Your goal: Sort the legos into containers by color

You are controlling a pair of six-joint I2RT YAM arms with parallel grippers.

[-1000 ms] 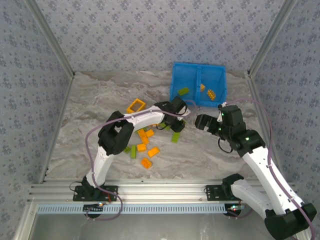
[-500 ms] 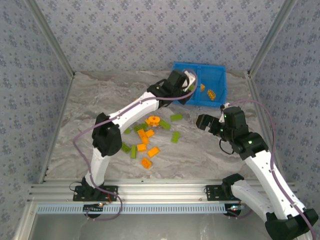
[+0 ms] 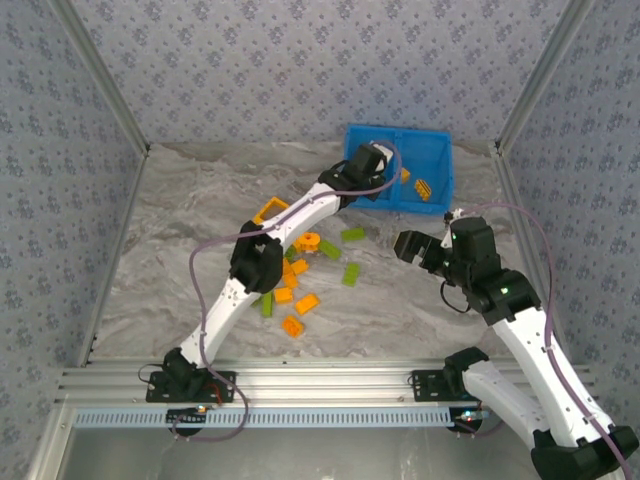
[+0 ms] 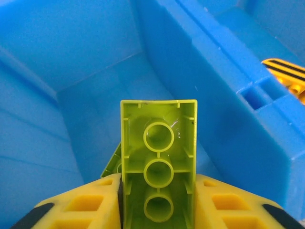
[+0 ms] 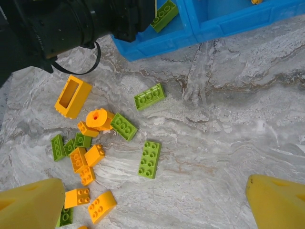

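The left fingers [image 4: 102, 202] are clamped on a lime green brick [image 4: 158, 143], underside tubes facing the wrist camera, and it hangs over the left compartment [image 4: 105, 109] of the blue bin [image 3: 400, 131]. This looks like the drop step for the green side. A sliver of another green brick [image 4: 112, 164] shows on the compartment floor below, and in the right wrist view a green brick [image 5: 164, 15] lies in that same compartment, so the colour match is right.

To do it well, the brick should stay left of the centre divider [image 4: 209, 67]: the striped orange piece [image 4: 288, 76] sits just across it in the other compartment. A release from low down, well inside the walls, should stop it bouncing out.

The right fingers [image 5: 33, 200] are spread wide and empty above the worktop [image 5: 228, 129]. Below them lie the loose legos: the orange frame [image 5: 72, 96], the round orange piece [image 5: 97, 117] and several green bricks, one [image 5: 149, 159] lying a little apart from the cluster, an easy next pick.
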